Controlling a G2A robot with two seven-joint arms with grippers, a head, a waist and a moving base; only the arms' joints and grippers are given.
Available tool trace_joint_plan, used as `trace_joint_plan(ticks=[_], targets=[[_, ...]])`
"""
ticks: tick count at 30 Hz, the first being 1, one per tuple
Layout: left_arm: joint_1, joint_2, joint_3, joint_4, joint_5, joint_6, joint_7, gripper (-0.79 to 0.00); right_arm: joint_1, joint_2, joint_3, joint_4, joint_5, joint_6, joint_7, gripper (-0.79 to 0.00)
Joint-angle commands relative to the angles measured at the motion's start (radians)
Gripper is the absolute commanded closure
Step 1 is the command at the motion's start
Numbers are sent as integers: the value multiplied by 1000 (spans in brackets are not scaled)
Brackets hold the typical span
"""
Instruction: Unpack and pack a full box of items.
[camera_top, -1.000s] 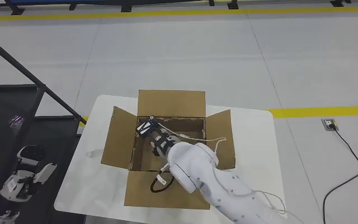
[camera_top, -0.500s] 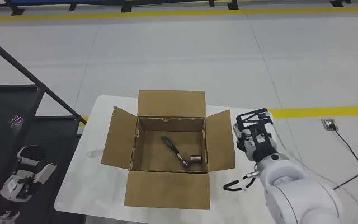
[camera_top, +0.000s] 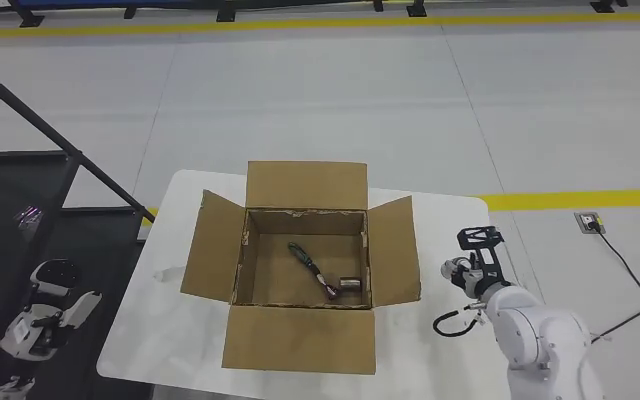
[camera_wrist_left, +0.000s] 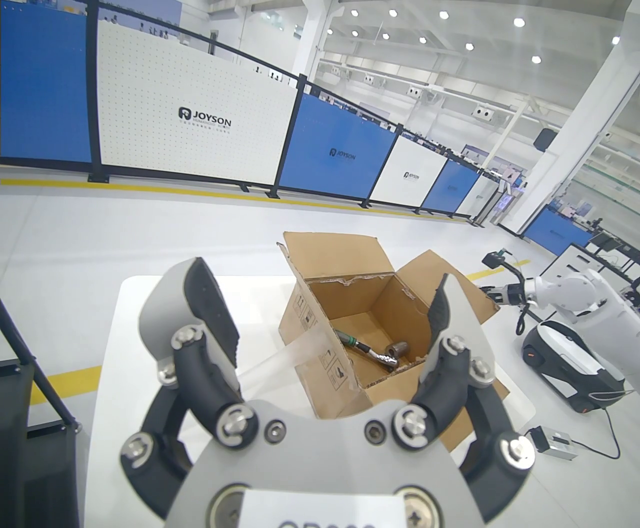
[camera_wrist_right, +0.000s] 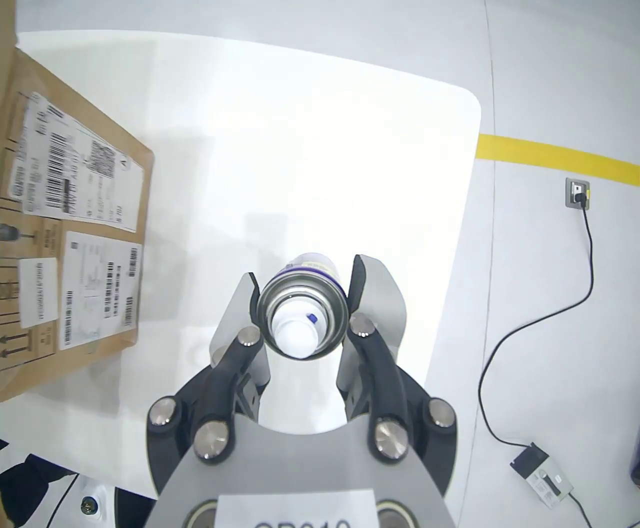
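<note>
Right hand (camera_wrist_right: 303, 272) clenched around the upright spray can (camera_wrist_right: 303, 312), near the open box (camera_wrist_right: 75, 210).

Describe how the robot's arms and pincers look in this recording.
The left pincer and right pincer share one build: two pale grey fingers lined with black pads, black linkage bars on silver screws, and a grey metal base plate bearing a white label. The right arm has a smooth, rounded white shell, with a black cable looping at its wrist.

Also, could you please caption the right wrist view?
Right gripper clasping a spray can over the table, beside the cardboard box.
</note>
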Motion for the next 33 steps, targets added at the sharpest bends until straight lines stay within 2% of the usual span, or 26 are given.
trace_joint_plan(ticks=[1,17,19,22,25,26,27,28,29,33], targets=[[0,0,0,0,0,0,0,-785,8,3,-3,27,-40,11,-1,0],[0,0,0,0,0,0,0,-785,79,7,-37,223,-10,42,-56,0],[0,0,0,0,0,0,0,-785,84,7,-41,240,1,41,-62,-80],[0,0,0,0,0,0,0,-785,89,8,-46,253,13,45,-62,-132],[0,0,0,0,0,0,0,-785,88,9,-45,255,29,47,-69,-336],[0,0,0,0,0,0,0,-785,85,9,-44,253,33,48,-73,-382],[0,0,0,0,0,0,0,-785,81,10,-42,244,30,51,-75,-600],[0,0,0,0,0,0,0,-785,75,11,-40,231,29,56,-77,-751],[0,0,0,0,0,0,0,-785,68,12,-36,215,28,62,-79,-785],[0,0,0,0,0,0,0,-785,40,17,-16,105,15,82,-82,-785]])
